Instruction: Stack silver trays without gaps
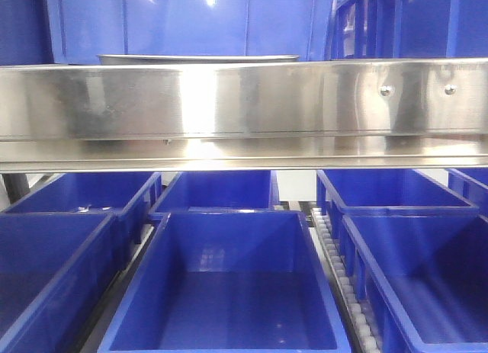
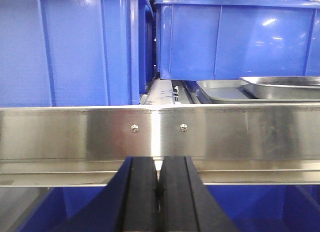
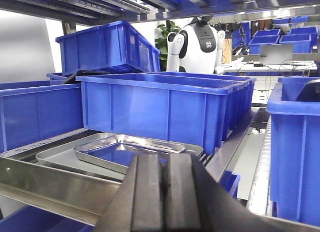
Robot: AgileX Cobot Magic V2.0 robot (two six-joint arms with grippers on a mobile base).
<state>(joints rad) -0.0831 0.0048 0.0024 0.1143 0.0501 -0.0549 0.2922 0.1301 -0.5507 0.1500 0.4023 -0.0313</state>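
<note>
Two silver trays lie on the shelf behind the steel rail. In the right wrist view a shiny smaller tray (image 3: 127, 148) rests tilted inside a larger duller tray (image 3: 60, 157). The left wrist view shows the same pair at the right: upper tray (image 2: 282, 86), lower tray (image 2: 222, 91). In the front view only a tray rim (image 1: 198, 59) peeks above the rail. My left gripper (image 2: 158, 192) is shut and empty, low in front of the rail. My right gripper (image 3: 163, 192) is shut and empty, just short of the trays.
A long brushed-steel rail (image 1: 244, 113) spans the shelf front (image 2: 75, 137). Blue plastic bins stand behind the trays (image 3: 165, 109) and on the lower level (image 1: 236, 284). A roller track (image 1: 343, 284) runs between the lower bins. A white robot (image 3: 197, 41) stands far back.
</note>
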